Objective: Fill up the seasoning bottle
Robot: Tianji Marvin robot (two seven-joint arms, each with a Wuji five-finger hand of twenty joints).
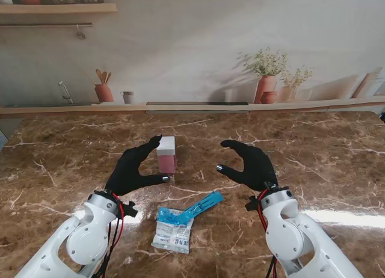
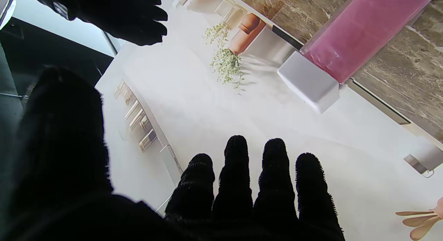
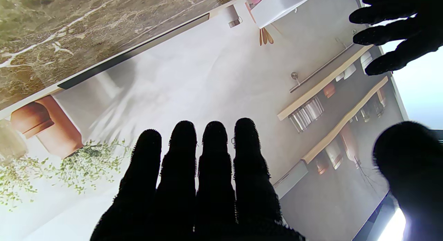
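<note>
Pink seasoning bottle (image 1: 166, 156) | inside left robot hand (image 1: 133, 169) curl | seemingly untouched

Bright, even light; glare on table (image 1: 337, 215); wrist fingers (image 2: 235, 171) perhaps blurred.

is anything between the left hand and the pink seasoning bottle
Nothing visible. The left hand is open, cupped beside the seasoning bottle, thumb and fingers on either side, only bare table between. The packet lies nearer to me, out of the way.

The seasoning bottle (image 1: 166, 155) was pink with a white cap, the sachet (image 1: 173, 230) white and blue, the table (image 1: 337, 163) brown-veined marble, both gloves black.
</note>
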